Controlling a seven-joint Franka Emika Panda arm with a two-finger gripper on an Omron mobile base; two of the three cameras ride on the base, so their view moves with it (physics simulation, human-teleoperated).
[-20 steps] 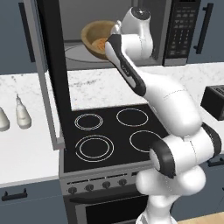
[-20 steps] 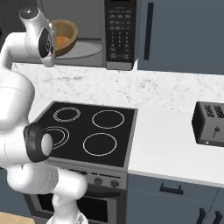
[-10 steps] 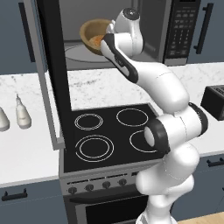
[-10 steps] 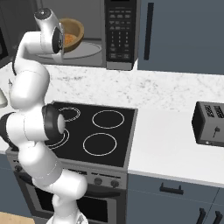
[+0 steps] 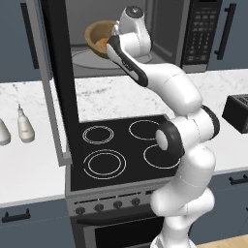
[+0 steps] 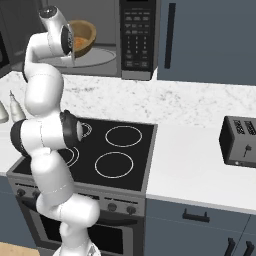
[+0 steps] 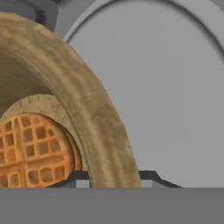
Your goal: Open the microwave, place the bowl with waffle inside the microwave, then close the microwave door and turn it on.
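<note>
the microwave door [image 5: 58, 87] hangs wide open to the left, so the cavity is free. the fingers [image 7: 83, 178] pinch the rim of the bowl [image 5: 99, 36] — tilted, the waffle [image 7: 30, 151] inside it — above the glass turntable [image 7: 175, 87] of the microwave [image 6: 135, 40], likely ready for setting it down.

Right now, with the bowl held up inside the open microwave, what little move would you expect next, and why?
Probably lower the bowl onto the turntable, then let go. The gripper pinches the bowl's rim, one finger on each side of it, and the bowl hangs tilted above the glass plate with the waffle inside. The microwave door stands open.
</note>
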